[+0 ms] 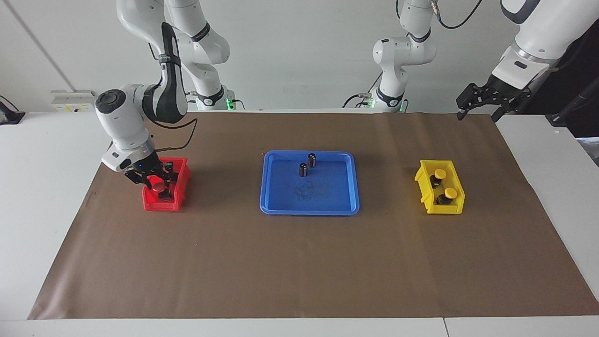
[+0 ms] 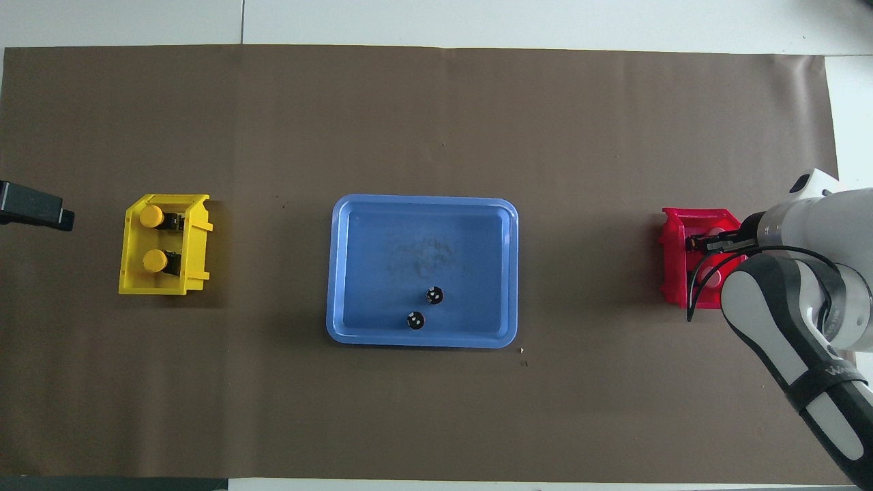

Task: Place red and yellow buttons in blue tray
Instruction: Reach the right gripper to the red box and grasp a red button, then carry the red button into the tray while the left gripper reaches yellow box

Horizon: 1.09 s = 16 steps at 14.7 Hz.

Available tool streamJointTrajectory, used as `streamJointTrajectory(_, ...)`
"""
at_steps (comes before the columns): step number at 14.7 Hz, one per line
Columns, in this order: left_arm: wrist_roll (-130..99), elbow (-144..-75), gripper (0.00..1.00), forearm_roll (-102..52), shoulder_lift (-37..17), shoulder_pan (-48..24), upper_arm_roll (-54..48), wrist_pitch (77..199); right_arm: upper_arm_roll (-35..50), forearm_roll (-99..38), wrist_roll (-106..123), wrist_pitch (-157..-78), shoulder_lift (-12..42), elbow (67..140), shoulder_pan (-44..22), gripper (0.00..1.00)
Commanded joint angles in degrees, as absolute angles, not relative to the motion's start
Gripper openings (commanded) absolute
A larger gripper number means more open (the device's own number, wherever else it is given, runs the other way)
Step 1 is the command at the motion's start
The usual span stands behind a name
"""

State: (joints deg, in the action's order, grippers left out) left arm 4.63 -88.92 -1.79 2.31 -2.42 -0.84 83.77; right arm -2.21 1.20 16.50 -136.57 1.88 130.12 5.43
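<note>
Judged to be the first pick, with right gripper (image 1: pixel 156 181) down in the small red plastic bin (image 1: pixel 183 177) at a red-capped push button (image 1: pixel 159 186), grip impossible to tell, left gripper (image 1: pixel 479 110) spread and waiting aloft; called next for a lift into the flat blue plastic tray (image 1: pixel 327 194), yellow-capped buttons (image 1: pixel 450 192) untouched in their small yellow bin (image 1: pixel 457 208).

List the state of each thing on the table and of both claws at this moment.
Blue tray: flat on the table, no buttons in it.
Two dark cylinders: upright in the tray, toward the robots.
Yellow buttons: both in the yellow bin.
Red button: in the red bin.
Right claw: down in the red bin at that button.
Left claw: raised off the table's end, waiting.
</note>
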Motion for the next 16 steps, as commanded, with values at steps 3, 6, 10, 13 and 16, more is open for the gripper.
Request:
streamJointTrajectory(3,4.7,-90.4,1.00,-2.4,3.7,-2.0,-0.8,83.7,-1.8,0.7,18.3,-126.9,3.4,121.8,4.3,0.13)
streamJointTrajectory(6,4.5,-91.4,1.00,-2.4,4.0,-1.0,-0.7,83.8,-1.8,2.8,18.3,-115.4,4.5,112.0,3.3,0.13)
streamJointTrajectory(10,4.7,-92.3,1.00,-1.6,4.7,0.3,-0.6,84.0,-1.8,7.0,15.6,-101.8,4.6,100.4,-3.1,0.13)
streamJointTrajectory(13,4.9,-101.3,1.00,1.1,8.4,0.3,-0.7,92.0,-1.4,6.6,2.1,-97.1,8.1,91.6,-12.6,0.14)
streamJointTrajectory(16,4.9,-113.1,0.93,1.1,10.6,1.2,-0.7,105.1,-0.1,0.6,-24.4,-99.0,15.1,84.6,-24.2,0.10)
